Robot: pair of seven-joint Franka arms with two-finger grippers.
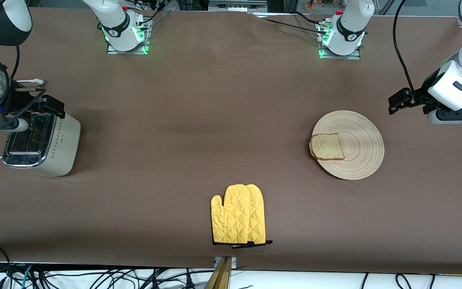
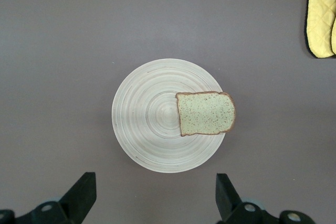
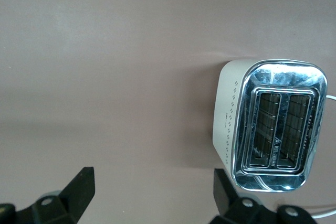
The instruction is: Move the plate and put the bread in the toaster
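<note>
At the right arm's end of the surface [image 1: 199, 120], the right hand [image 3: 152, 195] hangs spread and empty over the toaster [image 1: 42, 146]. Midway lies a yellow oven mitt [image 1: 238, 214]. Toward the left arm's end, bread [image 1: 326, 146] overlaps the plate [image 1: 355, 144] rim; the left hand [image 2: 156, 198] hangs spread, empty.

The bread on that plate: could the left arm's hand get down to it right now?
Probably yes. The left hand hangs open above the table beside the plate, and the bread lies flat on the plate's edge with nothing on it or over it. The mitt lies well apart.
</note>
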